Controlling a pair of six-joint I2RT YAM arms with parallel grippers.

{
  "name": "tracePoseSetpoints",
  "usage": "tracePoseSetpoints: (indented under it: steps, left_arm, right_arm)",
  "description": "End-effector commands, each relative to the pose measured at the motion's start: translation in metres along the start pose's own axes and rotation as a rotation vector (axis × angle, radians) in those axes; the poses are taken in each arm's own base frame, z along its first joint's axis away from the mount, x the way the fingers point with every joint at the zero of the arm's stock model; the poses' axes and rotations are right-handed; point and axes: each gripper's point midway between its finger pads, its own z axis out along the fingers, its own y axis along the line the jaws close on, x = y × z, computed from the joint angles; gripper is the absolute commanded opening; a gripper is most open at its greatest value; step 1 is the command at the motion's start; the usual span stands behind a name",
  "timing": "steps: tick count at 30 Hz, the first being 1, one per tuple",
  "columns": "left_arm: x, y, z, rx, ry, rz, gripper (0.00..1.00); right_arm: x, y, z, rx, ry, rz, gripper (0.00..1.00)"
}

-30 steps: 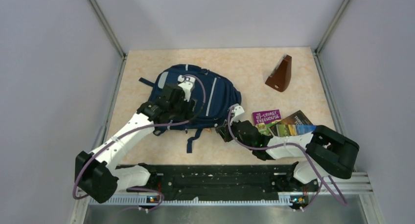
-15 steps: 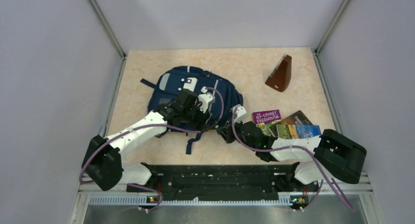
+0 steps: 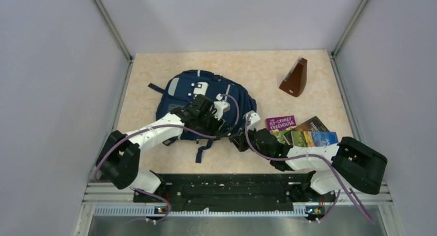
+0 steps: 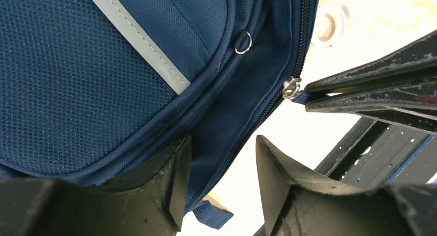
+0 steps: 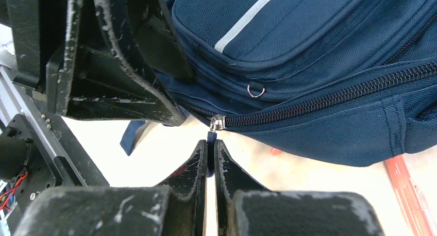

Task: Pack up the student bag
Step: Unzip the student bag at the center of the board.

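Observation:
The student bag (image 3: 180, 99), a navy backpack with grey stripes, lies flat in the middle of the table. My right gripper (image 3: 238, 139) is at its near right edge. In the right wrist view my right gripper (image 5: 210, 154) is shut on the navy zipper pull (image 5: 210, 139) that hangs from the silver slider (image 5: 217, 123); the zip is closed to the right of the slider. My left gripper (image 3: 219, 123) is just beside it. In the left wrist view my left gripper (image 4: 222, 182) is open, the bag's (image 4: 77, 81) zipped edge lying between its jaws, against the left one.
Several books lie right of the bag, a purple one (image 3: 281, 123) nearest and darker ones (image 3: 312, 133) beside it. A brown wedge-shaped object (image 3: 295, 79) stands at the far right. A loose strap (image 3: 202, 149) trails off the bag's near edge.
My left gripper has moved from the bag's top panel to its near right edge, close to my right gripper. The right gripper has barely moved.

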Motion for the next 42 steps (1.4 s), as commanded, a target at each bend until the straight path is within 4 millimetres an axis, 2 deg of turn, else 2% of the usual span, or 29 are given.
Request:
tracePoseSetpoints:
  steps: [1, 4, 9, 10, 16, 23, 34, 37, 42]
  left_arm:
    - [-0.022, -0.005, 0.002, 0.023, -0.045, -0.011, 0.49]
    - [-0.020, -0.008, 0.005, 0.036, -0.035, -0.025, 0.36]
    - [-0.020, 0.000, 0.001, -0.017, -0.021, -0.041, 0.02]
    - [-0.021, 0.003, -0.001, -0.036, -0.022, -0.045, 0.00]
    - [-0.022, 0.021, -0.018, -0.171, -0.018, -0.057, 0.00]
    - [-0.030, 0.051, -0.058, -0.399, -0.048, -0.068, 0.00]
    - [-0.010, 0.088, -0.111, -0.709, -0.077, -0.120, 0.00]
    - [-0.006, 0.092, -0.124, -0.757, -0.112, -0.129, 0.00]
    - [-0.003, 0.094, -0.134, -0.780, -0.161, -0.131, 0.00]
  right_arm:
    - [-0.032, 0.013, 0.000, -0.048, -0.111, 0.034, 0.00]
    - [-0.033, 0.012, 0.000, -0.044, -0.111, 0.040, 0.00]
    - [-0.033, 0.003, -0.001, 0.011, -0.108, 0.066, 0.00]
    - [-0.034, 0.000, -0.002, 0.028, -0.114, 0.072, 0.00]
    - [-0.035, -0.021, -0.006, 0.137, -0.117, 0.118, 0.00]
    - [-0.035, -0.041, -0.007, 0.206, -0.108, 0.188, 0.00]
    - [-0.034, -0.056, -0.004, 0.274, -0.084, 0.178, 0.00]
    - [-0.031, -0.059, -0.001, 0.286, -0.068, 0.174, 0.00]
    - [-0.032, -0.052, 0.002, 0.247, -0.047, 0.141, 0.00]
